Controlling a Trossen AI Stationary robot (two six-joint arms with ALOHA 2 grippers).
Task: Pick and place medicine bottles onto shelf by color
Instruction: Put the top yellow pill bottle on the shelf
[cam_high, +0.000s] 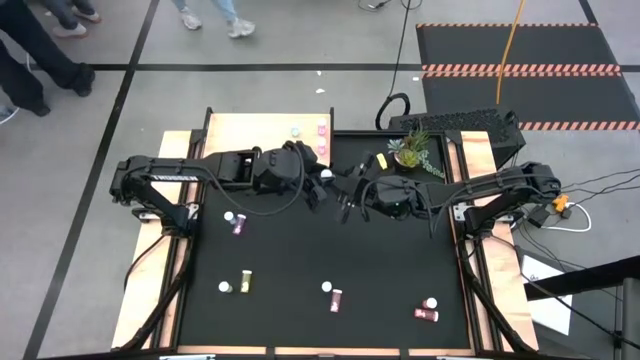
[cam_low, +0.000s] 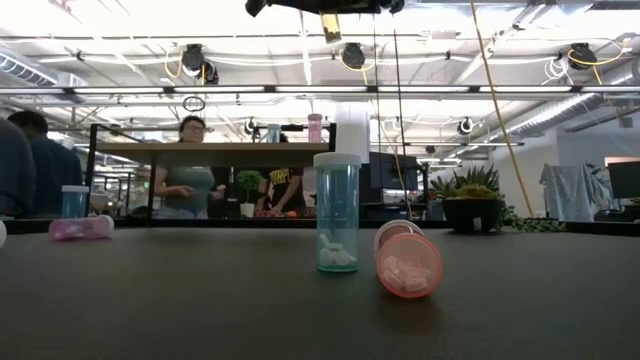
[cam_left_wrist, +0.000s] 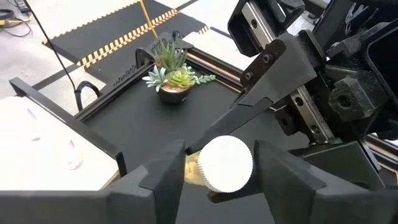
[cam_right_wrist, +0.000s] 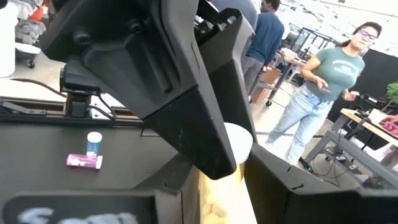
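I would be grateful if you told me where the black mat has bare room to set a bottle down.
The widest bare patch of the black mat lies mid-table, below the grippers and above the front row of bottles. It is crowded where the left gripper and right gripper meet around a yellow bottle, near the potted succulent.

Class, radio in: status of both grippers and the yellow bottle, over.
Both grippers meet mid-table. Left gripper and right gripper both around yellow bottle, a handover. Shelf alongside. Nothing in the way.
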